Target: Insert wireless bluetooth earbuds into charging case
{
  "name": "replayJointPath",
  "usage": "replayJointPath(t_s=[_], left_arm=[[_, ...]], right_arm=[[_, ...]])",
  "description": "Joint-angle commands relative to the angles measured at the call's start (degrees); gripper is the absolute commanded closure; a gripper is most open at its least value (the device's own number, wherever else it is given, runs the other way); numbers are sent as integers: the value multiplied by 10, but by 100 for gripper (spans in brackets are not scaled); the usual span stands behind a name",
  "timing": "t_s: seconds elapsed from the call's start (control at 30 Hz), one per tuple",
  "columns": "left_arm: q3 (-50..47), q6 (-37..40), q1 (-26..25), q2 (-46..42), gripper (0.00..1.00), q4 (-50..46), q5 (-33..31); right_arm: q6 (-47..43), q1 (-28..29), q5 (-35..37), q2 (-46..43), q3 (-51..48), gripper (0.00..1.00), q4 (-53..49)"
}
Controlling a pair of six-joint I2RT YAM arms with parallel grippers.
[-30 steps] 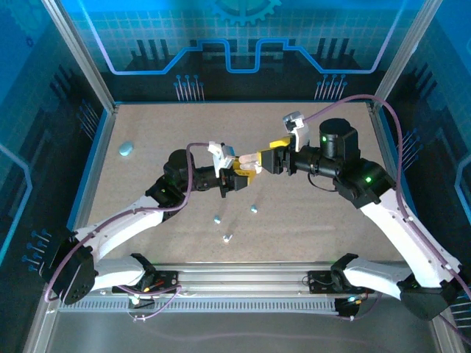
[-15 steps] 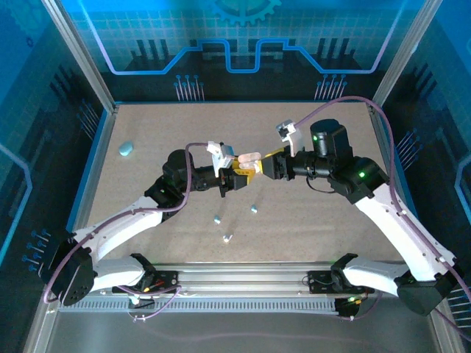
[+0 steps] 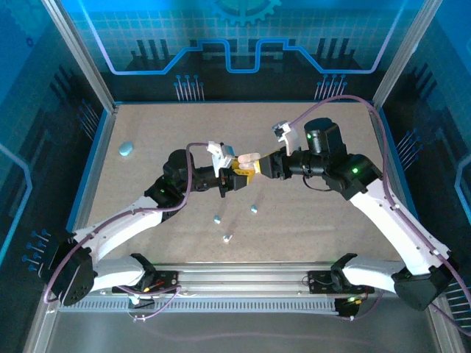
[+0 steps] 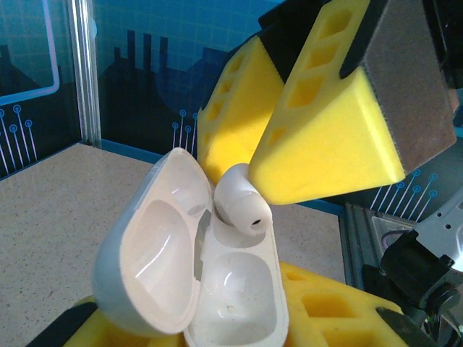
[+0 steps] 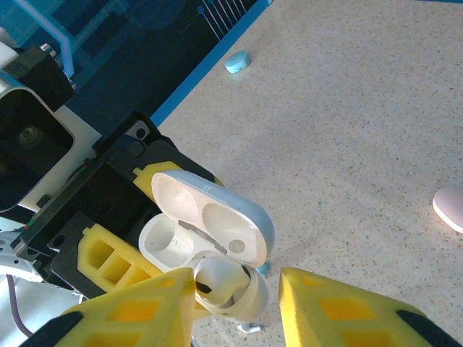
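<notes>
My left gripper [image 3: 235, 177] [image 4: 217, 329] is shut on the charging case [image 4: 239, 289] [image 5: 170, 242], held up off the table. The case is light blue outside and white inside, and its lid [image 4: 148, 246] stands open. A white earbud [image 4: 242, 202] [image 5: 221, 280] sits tilted in the case's far well. It touches one yellow fingertip [image 5: 145, 311] of my right gripper [image 3: 259, 167] [image 5: 239, 307]. The other fingertip [image 5: 340, 307] stands clear of it, so the jaws are apart. The near well is empty.
Three loose earbuds lie on the table below the grippers: two bluish ones [image 3: 218, 218] [image 3: 253, 209] and a silvery one [image 3: 227, 237]. A shut light blue case [image 3: 126, 149] [image 5: 236, 61] rests near the left wall. A pale pink case [image 5: 450, 206] lies at the right.
My right arm has swung left toward the case and its jaws have narrowed. The left arm and the case have stayed still.
</notes>
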Motion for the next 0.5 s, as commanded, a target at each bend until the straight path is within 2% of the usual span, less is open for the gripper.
replayJointPath(t_s=[0.0, 0.1, 0.2, 0.37, 0.47], left_arm=[[12, 16, -2, -16, 72, 9, 4], [12, 18, -3, -15, 72, 10, 2], [14, 17, -2, -12, 72, 11, 2], [13, 22, -2, -14, 72, -2, -20], [9, 27, -3, -19, 73, -13, -42]], right_arm=[[3, -5, 4, 6, 13, 62, 5], [4, -5, 32, 9, 15, 62, -11], [4, -3, 31, 12, 19, 62, -18], [16, -1, 29, 0, 35, 48, -15], [25, -5, 37, -27, 38, 43, -4]])
